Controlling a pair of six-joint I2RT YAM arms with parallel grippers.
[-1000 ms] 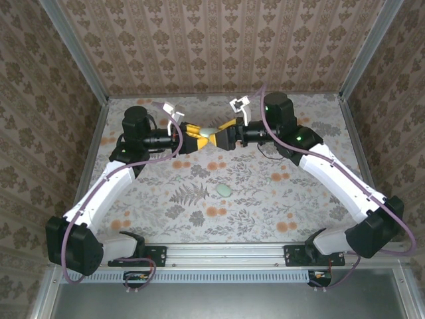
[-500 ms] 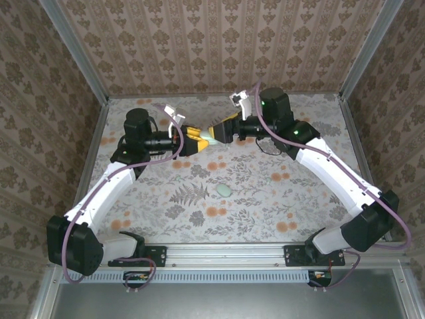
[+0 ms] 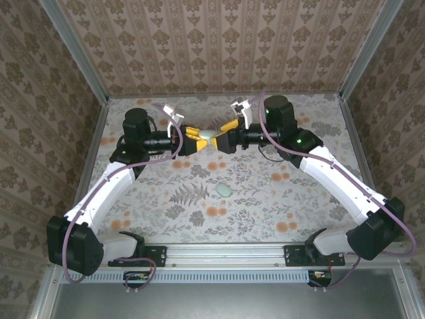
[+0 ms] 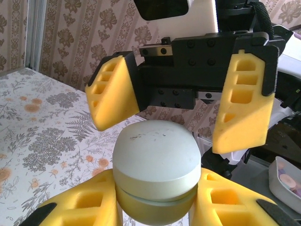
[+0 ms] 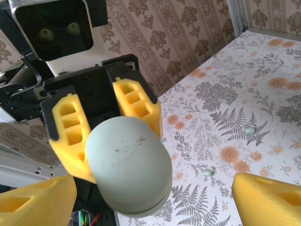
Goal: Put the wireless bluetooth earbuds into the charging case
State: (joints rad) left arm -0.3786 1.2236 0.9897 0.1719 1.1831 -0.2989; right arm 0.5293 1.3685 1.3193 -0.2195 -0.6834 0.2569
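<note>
The charging case (image 4: pixel 155 165) is a pale green rounded shell with its lid down, held up above the table. My left gripper (image 4: pixel 155 200) is shut on its lower half with yellow foam fingers. In the top view the case (image 3: pixel 208 133) sits between my left gripper (image 3: pixel 201 137) and my right gripper (image 3: pixel 223 137). The right gripper (image 5: pixel 153 202) faces the case (image 5: pixel 127 160) head-on, open, its pads (image 4: pixel 115 92) standing wide on either side without touching it. Two small pale earbuds (image 5: pixel 249 130) (image 5: pixel 207 173) lie on the floral table.
A pale green oval object (image 3: pixel 224 191) lies on the table's middle, nearer the arm bases. A white dish (image 4: pixel 287 181) with small items sits at the lower right of the left wrist view. Patterned walls and metal frame posts (image 3: pixel 93 80) enclose the table.
The right gripper drew back and up from the case, then returned to face it with its jaws wider. The left gripper has kept the case in the same place.
</note>
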